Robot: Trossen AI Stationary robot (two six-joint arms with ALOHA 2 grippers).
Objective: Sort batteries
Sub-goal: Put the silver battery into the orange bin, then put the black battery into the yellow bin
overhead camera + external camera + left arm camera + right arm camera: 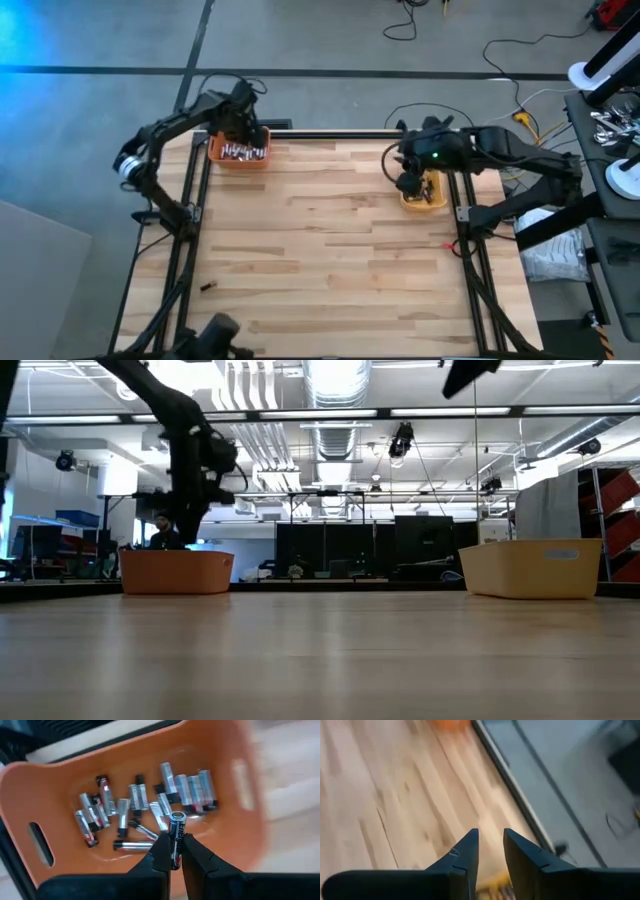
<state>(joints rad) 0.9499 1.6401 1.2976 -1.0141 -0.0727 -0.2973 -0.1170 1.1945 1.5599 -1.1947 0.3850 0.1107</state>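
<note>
While 1 battery (176, 840) is pinched upright in the left gripper (173, 854) jaws over the orange bin (30, 785), plenty more batteries (145, 807) are piled inside it, so sorting looks far from done. The right gripper (490, 851), jaws slightly parted and empty, is hung over the yellow bin (424, 197). 1 dark stray (207, 286) is left on the wooden worktop (330, 260); cables are strewn on the grey floor (330, 35).

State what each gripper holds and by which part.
Left gripper pinches one battery by its lower half, above the orange bin. Right gripper holds nothing between its parted fingers.
</note>
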